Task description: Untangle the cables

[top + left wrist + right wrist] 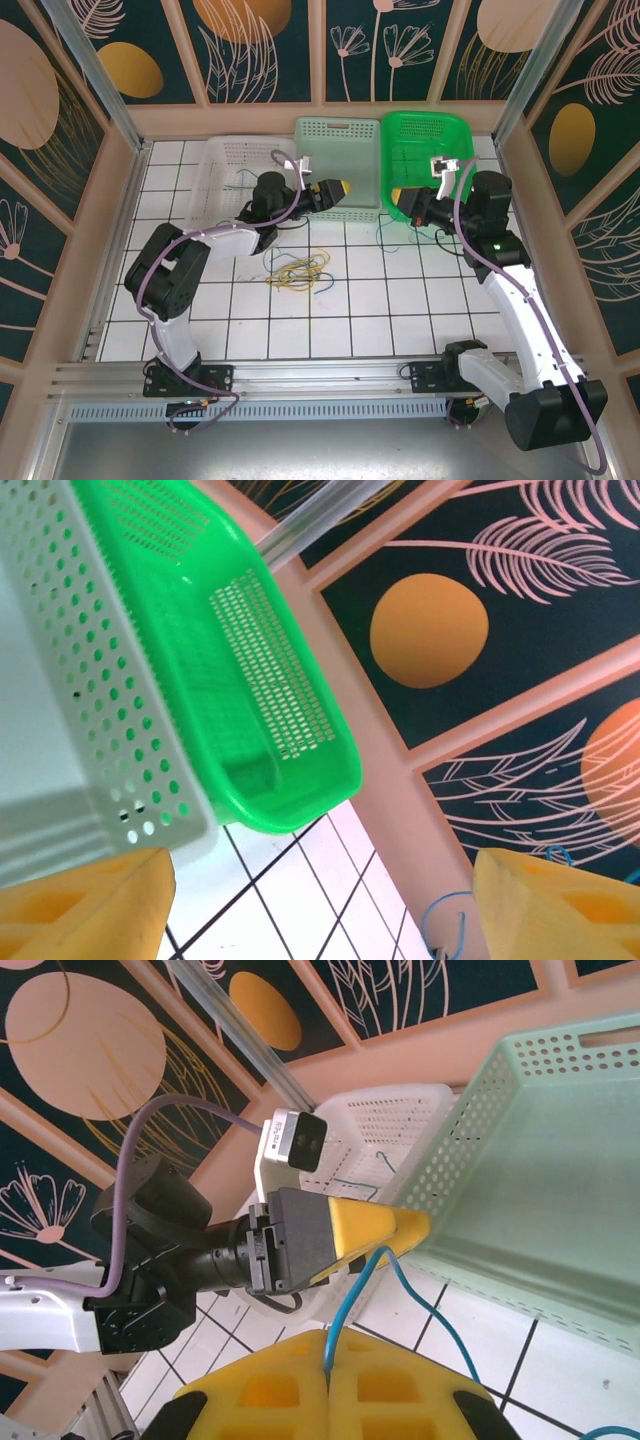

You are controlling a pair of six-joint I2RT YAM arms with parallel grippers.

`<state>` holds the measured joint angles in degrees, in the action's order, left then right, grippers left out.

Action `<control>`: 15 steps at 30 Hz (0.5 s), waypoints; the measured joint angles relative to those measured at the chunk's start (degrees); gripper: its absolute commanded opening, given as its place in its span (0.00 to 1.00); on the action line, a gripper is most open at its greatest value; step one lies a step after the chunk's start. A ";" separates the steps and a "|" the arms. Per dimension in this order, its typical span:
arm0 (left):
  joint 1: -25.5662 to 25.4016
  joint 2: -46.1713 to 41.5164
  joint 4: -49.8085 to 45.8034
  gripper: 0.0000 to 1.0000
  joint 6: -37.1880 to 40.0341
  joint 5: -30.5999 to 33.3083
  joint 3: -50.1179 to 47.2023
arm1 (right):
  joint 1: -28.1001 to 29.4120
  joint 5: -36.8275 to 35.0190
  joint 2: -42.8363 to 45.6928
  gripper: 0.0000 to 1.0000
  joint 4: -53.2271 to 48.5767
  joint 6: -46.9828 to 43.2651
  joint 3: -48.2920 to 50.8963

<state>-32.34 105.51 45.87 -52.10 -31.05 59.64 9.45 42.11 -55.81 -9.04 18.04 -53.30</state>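
On the white tiled surface (230, 320), thin yellow cables (298, 270) lie knotted, not yet sorted. The right gripper (328, 1360) pinches a thin blue cable (350, 1295); the left gripper (340, 188) stands wide, empty.

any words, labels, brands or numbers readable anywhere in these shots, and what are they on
No text can be read.
Wall panels: only leaf and circle drawings, no writing.
Green basket, pale green basket, white basket: no labels visible.
Camera box on the left wrist: any print is too small to read.
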 measured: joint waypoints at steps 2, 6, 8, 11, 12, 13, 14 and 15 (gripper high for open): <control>-0.15 -0.87 0.02 0.73 0.90 -1.01 0.15 | 0.13 0.52 -0.07 0.00 0.20 -0.02 0.00; -0.48 -1.07 0.48 0.63 1.92 -4.50 1.55 | 0.46 1.31 -0.35 0.00 0.24 -0.11 0.00; -0.85 -1.07 1.14 0.63 1.88 -6.45 1.95 | 0.63 1.49 -0.39 0.00 0.24 -0.13 0.00; -1.70 -0.98 1.92 0.63 1.90 -9.14 2.40 | 0.90 1.88 -0.39 0.00 0.24 -0.15 0.00; -2.05 -0.76 1.95 0.63 1.90 -10.01 2.80 | 1.03 2.05 -0.42 0.00 0.26 -0.15 0.00; -2.32 -0.52 1.97 0.63 1.90 -10.62 3.23 | 1.14 2.32 -0.46 0.00 0.26 -0.15 0.00; -2.60 -0.15 2.12 0.63 1.86 -11.21 3.74 | 1.29 2.54 -0.50 0.00 0.31 -0.15 0.00; -2.89 0.28 2.49 0.63 1.64 -11.85 4.13 | 1.44 2.62 -0.61 0.00 0.31 -0.17 0.00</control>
<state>-35.22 105.80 48.36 -50.46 -42.89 63.77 10.90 44.73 -56.42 -8.73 17.87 -53.30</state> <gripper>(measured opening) 0.633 0.052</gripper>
